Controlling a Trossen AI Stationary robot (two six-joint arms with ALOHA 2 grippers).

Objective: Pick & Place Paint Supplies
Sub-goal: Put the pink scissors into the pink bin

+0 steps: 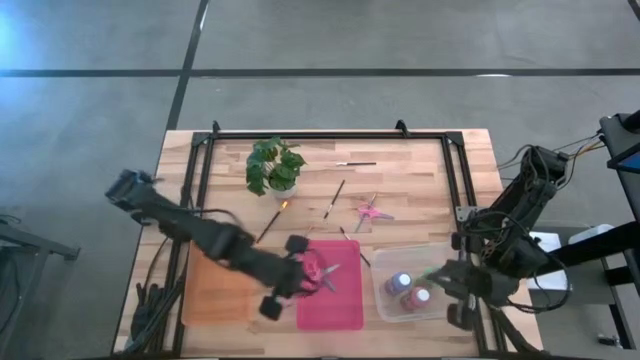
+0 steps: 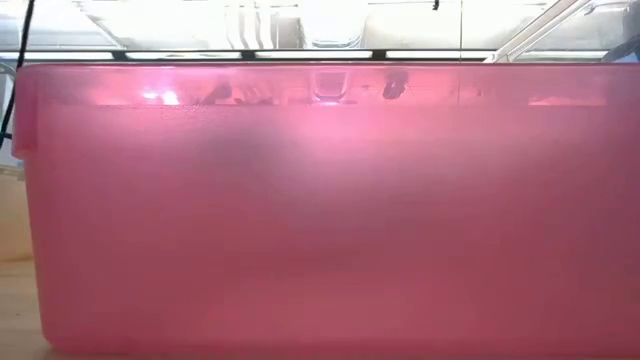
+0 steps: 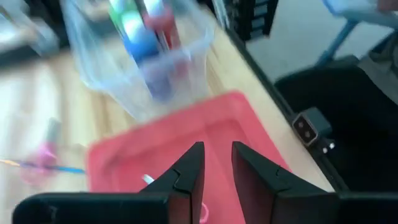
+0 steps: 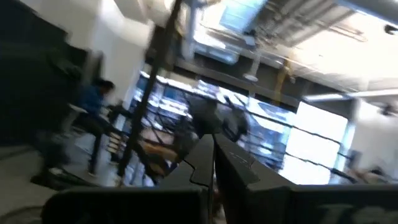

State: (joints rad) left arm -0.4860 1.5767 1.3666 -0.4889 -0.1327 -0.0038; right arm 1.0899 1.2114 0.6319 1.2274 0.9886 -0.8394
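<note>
My left gripper hovers open over the pink bin, with nothing between its fingers; in the high view it sits over the bin's far left part. Pink-handled scissors lie inside that bin. A clear bin to the right holds paint bottles, which also show in the left wrist view as green, blue-and-white and red ones. More pink scissors and thin brushes lie on the table. My right gripper is shut, raised beside the clear bin and pointing up into the room.
A potted plant stands at the far middle of the table. An orange tray lies left of the pink bin. A black frame runs round the tabletop. The pink bin's wall fills the low view.
</note>
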